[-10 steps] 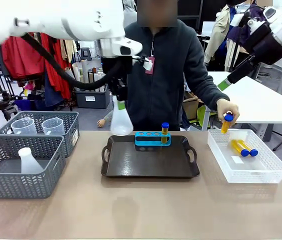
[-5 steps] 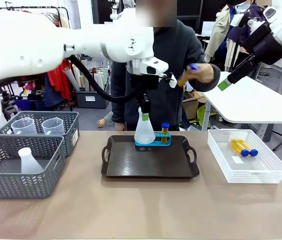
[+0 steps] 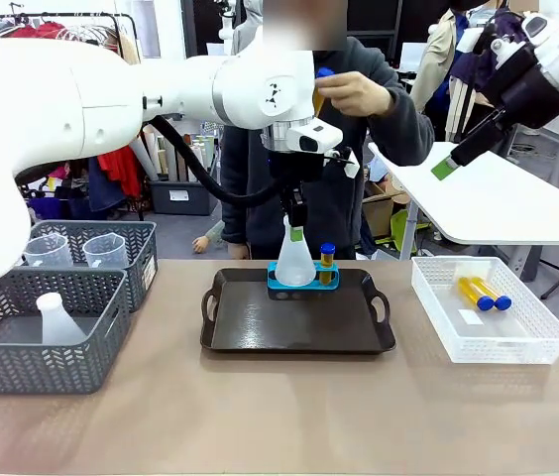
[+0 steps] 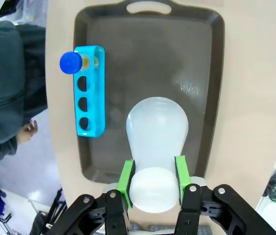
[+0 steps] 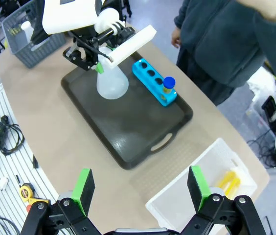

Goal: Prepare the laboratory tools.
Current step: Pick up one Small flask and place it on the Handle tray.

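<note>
My left gripper (image 3: 295, 232) is shut on the neck of a translucent white conical flask (image 3: 294, 262), which is upright over the black tray (image 3: 260, 322). I cannot tell whether the flask touches the tray. In the left wrist view the green pads (image 4: 125, 177) clamp the flask (image 4: 157, 131) beside the blue rack (image 4: 90, 93). That rack (image 3: 304, 282) holds one yellow tube (image 3: 327, 260) with a blue cap. The person's hand (image 3: 357, 93) holds another tube high at the chest. My right gripper (image 5: 140, 188) hangs open high above the table.
A white mesh bin (image 3: 532, 347) at the right holds two yellow tubes (image 3: 483, 293). Grey baskets (image 3: 22, 357) at the left hold two clear beakers (image 3: 50, 249) and another flask (image 3: 57, 319). The person stands behind the tray.
My left arm carried the flask right and down over the tray. The person's hand lifted a tube out of the white bin up to chest height.
</note>
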Tool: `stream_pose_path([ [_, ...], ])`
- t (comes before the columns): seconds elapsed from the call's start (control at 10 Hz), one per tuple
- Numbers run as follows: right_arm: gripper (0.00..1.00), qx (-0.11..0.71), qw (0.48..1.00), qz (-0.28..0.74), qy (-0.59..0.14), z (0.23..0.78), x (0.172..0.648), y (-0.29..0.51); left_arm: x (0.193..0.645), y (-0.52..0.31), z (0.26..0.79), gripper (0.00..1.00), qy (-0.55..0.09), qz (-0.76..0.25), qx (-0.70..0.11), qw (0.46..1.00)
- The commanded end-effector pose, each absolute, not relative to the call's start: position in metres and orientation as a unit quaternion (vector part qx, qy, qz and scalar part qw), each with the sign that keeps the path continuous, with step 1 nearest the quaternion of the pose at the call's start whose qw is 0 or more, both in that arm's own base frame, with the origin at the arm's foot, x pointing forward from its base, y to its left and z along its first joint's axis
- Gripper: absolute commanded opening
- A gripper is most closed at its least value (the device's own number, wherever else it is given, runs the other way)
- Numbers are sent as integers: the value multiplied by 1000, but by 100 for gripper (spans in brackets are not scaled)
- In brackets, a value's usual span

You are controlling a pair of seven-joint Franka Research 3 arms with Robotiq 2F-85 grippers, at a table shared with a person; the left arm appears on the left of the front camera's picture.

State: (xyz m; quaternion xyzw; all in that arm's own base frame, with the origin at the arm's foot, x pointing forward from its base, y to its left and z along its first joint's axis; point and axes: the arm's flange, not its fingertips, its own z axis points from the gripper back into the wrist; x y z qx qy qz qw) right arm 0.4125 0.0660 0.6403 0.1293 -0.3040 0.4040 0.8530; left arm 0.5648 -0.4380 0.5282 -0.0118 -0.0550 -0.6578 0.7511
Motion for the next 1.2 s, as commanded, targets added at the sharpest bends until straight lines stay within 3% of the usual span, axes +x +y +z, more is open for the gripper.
stream_pose_path([
  [0.0,100,131,852,404,-306,641,412,65,568,-445,521,0,-72,-660,-15,748],
  [1.1,100,131,852,404,-306,641,412,65,610,-500,446,0,-64,-734,-45,675],
])
